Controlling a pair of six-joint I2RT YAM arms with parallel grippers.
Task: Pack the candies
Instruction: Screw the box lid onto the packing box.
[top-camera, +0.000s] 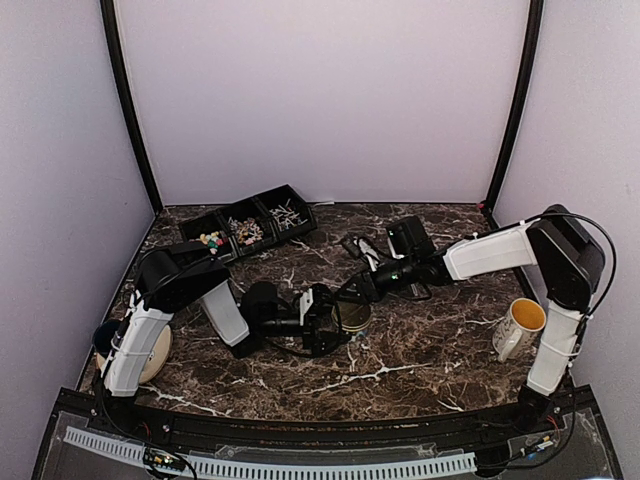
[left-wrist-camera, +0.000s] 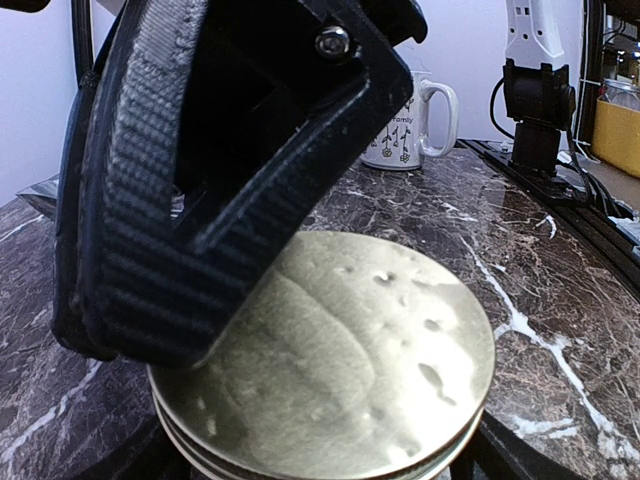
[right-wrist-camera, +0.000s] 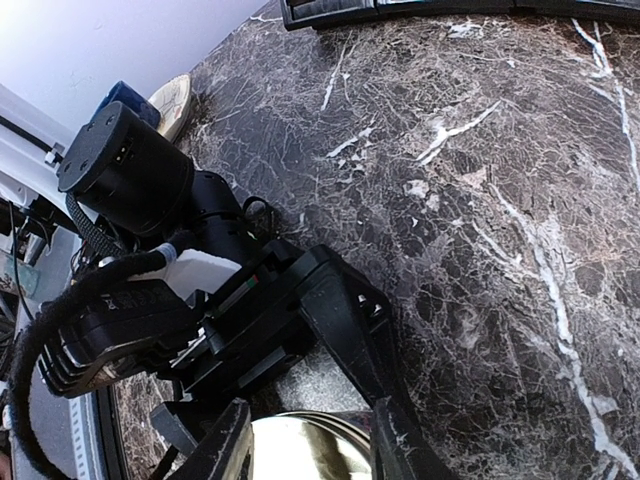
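The left end effector (top-camera: 330, 322) clasped the gold-lidded jar (top-camera: 352, 318) at the centre of the surface (top-camera: 430, 350), fingers (left-wrist-camera: 150, 250) spread wide. The right end effector (right-wrist-camera: 312, 445) straddled the lid (left-wrist-camera: 380, 370) half-open, its contact unclear. The candies (top-camera: 243, 230) lay in the black tray (top-camera: 300, 206) at upper left, so the lid probably had to come off first: brace the jar firmly, seat the right fingers squarely on the rim, then twist.

We see a dark, marble-patterned table (top-camera: 420, 350), smooth with a soft sheen. The lid (left-wrist-camera: 380, 350) is gold metal, polished mirror-bright, its reflections dimpled. The jar (left-wrist-camera: 190, 432) beneath it shows a pale, glossy, ridged neck. The gripper finger (left-wrist-camera: 150, 250) is matt black plastic, finely ribbed. At the right, the mug (top-camera: 512, 338) is glazed white ceramic.
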